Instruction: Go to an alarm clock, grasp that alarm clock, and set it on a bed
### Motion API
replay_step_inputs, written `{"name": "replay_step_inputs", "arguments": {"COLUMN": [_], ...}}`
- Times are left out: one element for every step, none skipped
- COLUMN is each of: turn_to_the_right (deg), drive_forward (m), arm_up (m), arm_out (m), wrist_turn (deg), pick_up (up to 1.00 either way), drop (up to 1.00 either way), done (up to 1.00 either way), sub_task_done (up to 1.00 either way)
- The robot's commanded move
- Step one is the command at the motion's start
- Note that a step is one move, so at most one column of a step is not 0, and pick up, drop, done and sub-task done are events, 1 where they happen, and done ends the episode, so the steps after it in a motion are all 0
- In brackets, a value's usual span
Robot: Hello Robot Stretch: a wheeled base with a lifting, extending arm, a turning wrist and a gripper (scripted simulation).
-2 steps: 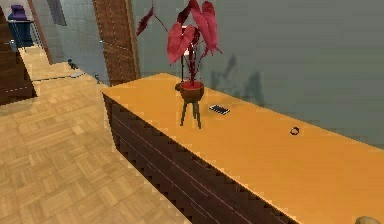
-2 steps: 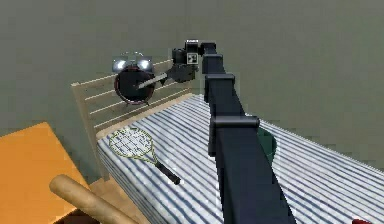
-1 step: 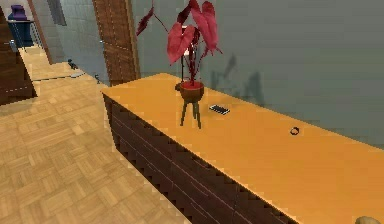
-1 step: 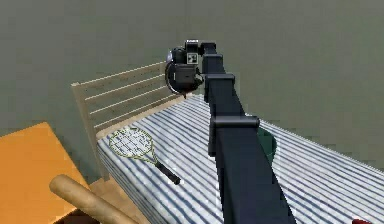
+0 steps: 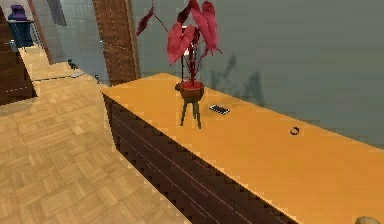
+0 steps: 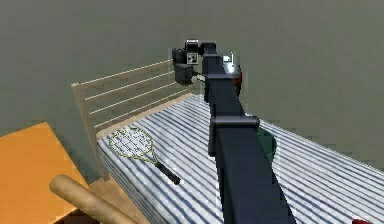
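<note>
My arm reaches out over a bed [image 6: 310, 175] with a blue-and-white striped cover and a pale slatted headboard [image 6: 120, 95]. My gripper [image 6: 183, 63] is at the arm's far end, near the headboard's top rail, with grey wall behind it. A small dark lump with a pale spot sits at the fingers. I cannot tell whether it is the alarm clock or whether the gripper holds anything.
A tennis racket [image 6: 133, 145] lies on the bed near the headboard, and a baseball bat [image 6: 85, 195] lies lower left. An orange-topped dresser [image 5: 310, 170] carries a red-leaved potted plant [image 5: 190, 50], a phone [image 5: 218, 109] and a small ring-shaped thing [image 5: 295, 131]. Wooden floor [image 5: 60, 150] leads toward a doorway.
</note>
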Motion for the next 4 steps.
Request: {"name": "replay_step_inputs", "arguments": {"turn_to_the_right": [0.0,0.0,0.0,0.0], "drive_forward": [0.00,0.00,0.00,0.00], "arm_up": [0.00,-0.22,-0.32,0.00], "arm_out": [0.00,0.00,0.00,0.00], "wrist_turn": [6.0,0.0,0.0,0.0], "pick_up": [0.00,0.00,0.00,0.00], "drop": [0.00,0.00,0.00,1.00], "done": [0.00,0.00,0.00,0.00], "sub_task_done": [0.00,0.00,0.00,0.00]}}
